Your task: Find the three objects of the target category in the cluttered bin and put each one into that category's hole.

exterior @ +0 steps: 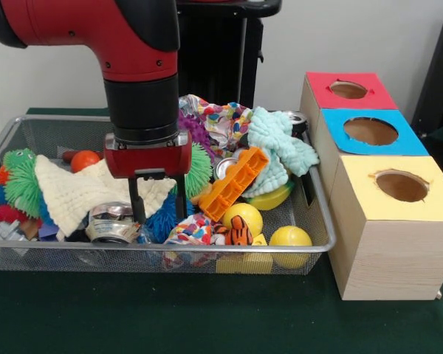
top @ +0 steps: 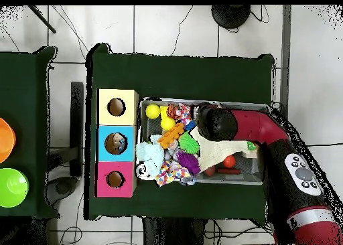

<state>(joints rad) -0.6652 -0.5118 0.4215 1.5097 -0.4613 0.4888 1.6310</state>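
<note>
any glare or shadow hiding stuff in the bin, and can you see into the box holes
Front view: even light, mild shine on the crushed can; the arm blocks the bin's middle, and the claw hangs open. The holes show brown cardboard inside. Overhead view: something shows in the blue box's hole; the arm covers part of the bin.

We see the tool (exterior: 157, 208) lowered into the wire mesh bin (exterior: 310, 247), its two dark fingers (exterior: 136, 205) spread apart over a cream washcloth (exterior: 74, 193) and blue spiky ball (exterior: 162, 221). An orange block (exterior: 235, 183) and yellow balls (exterior: 289, 239) lie nearby. Beside the bin on the green surface (exterior: 207, 317) stand red (exterior: 351, 90), blue (exterior: 371, 131) and yellow (exterior: 399, 188) boxes with holes.
</note>
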